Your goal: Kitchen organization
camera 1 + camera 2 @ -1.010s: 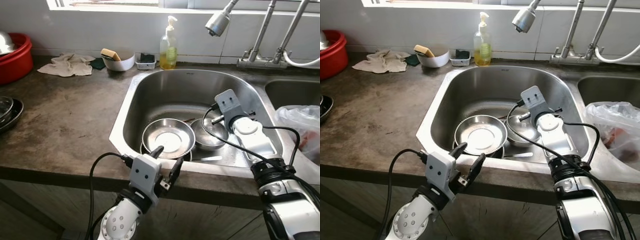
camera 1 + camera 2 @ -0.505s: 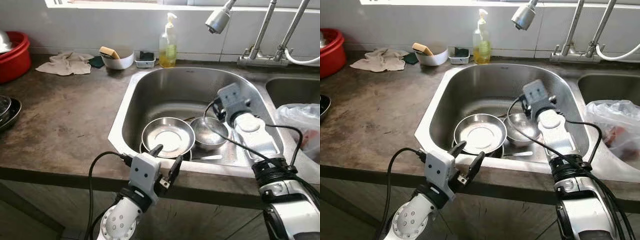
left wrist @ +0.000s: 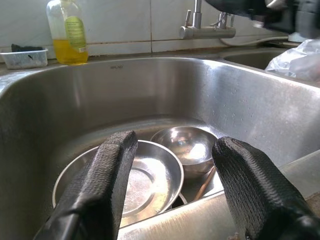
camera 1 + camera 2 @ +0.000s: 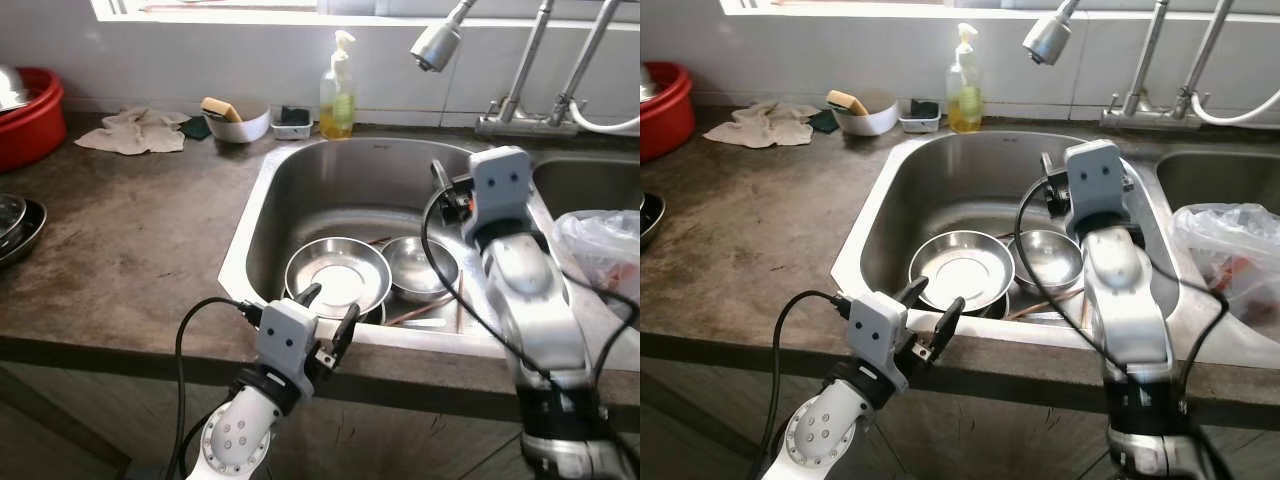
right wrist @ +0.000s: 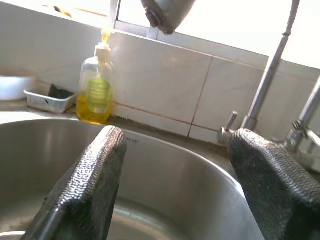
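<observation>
Nearest us, our left gripper (image 4: pixel 326 312) juts over the sink's near rim with its textured black fingers spread apart and empty, aimed at the shallow round steel plate (image 4: pixel 337 276) in the near part of the stainless basin (image 4: pixel 300 190), with a small shiny steel bowl (image 4: pixel 421 268) just to its right. Farther in, our right arm rises from the right rim, its gripper (image 5: pixel 172 165) raised above the basin, fingers wide apart and holding nothing, facing the far wall. Beyond stand a clear soap bottle (image 4: pixel 337 92) of yellow liquid and the chrome faucet (image 4: pixel 436 44).
</observation>
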Available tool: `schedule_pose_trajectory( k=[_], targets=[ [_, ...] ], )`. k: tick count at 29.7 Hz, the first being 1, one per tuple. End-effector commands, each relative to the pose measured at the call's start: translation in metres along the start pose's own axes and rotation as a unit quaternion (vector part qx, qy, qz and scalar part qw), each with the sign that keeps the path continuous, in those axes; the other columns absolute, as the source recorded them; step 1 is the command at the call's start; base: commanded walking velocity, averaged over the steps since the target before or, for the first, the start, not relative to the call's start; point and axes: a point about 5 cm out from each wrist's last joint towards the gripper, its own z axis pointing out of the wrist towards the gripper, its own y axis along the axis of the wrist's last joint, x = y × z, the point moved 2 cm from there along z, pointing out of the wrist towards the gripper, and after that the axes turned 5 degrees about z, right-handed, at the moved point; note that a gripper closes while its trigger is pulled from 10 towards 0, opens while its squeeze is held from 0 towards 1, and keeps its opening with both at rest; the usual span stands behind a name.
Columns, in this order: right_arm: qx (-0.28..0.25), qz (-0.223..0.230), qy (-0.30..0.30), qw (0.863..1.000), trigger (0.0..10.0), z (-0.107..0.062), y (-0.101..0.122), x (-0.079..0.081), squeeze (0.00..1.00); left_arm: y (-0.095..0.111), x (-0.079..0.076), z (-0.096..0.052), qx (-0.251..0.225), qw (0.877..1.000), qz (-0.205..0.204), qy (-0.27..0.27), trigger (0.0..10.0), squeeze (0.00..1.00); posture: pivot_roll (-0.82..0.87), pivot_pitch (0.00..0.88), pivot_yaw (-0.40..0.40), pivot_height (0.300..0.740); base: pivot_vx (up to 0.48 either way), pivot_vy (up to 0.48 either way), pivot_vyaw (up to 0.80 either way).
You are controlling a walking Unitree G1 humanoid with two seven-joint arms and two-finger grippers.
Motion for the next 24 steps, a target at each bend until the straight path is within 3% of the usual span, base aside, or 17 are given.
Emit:
schedule_pose_trajectory(
  k=[1,2,10,12,15,24],
  targets=[
    [-0.014,0.009,-0.004,1.0,10.0,-0.009,0.007,0.001,0.0,-0.005,0.001,0.0,0.01,1.0,-0.001,0.001,10.0,0.0,0.18,0.076,-0.004,0.74,0.0,0.0,0.0],
    [-0.009,0.02,-0.008,1.0,10.0,-0.023,0.001,0.003,0.0,-0.005,0.003,0.001,0.008,1.0,-0.001,0.004,10.0,0.0,0.18,0.068,-0.006,0.74,0.0,0.0,0.0],
    [0.016,0.038,-0.016,0.999,10.0,-0.05,-0.01,0.012,0.0,-0.002,0.009,0.003,0.0,1.0,0.004,0.013,10.0,0.0,0.17,0.053,-0.005,0.74,0.0,0.0,0.0],
    [0.031,0.038,-0.019,0.999,10.0,-0.057,-0.017,0.015,0.0,-0.002,0.01,0.004,-0.001,1.0,0.006,0.015,10.0,0.0,0.18,0.043,-0.01,0.74,0.0,0.0,0.8],
    [0.035,0.038,-0.02,0.998,10.0,-0.058,-0.018,0.016,0.0,-0.002,0.011,0.004,-0.001,1.0,0.007,0.016,10.0,0.0,0.18,0.043,-0.01,0.74,0.0,0.0,0.8],
    [0.037,0.056,-0.025,0.997,10.0,-0.056,-0.02,0.021,0.0,-0.004,0.009,0.001,0.003,1.0,0.005,0.011,10.0,0.0,0.18,0.027,-0.004,0.74,0.0,0.469,0.8]
  ],
)
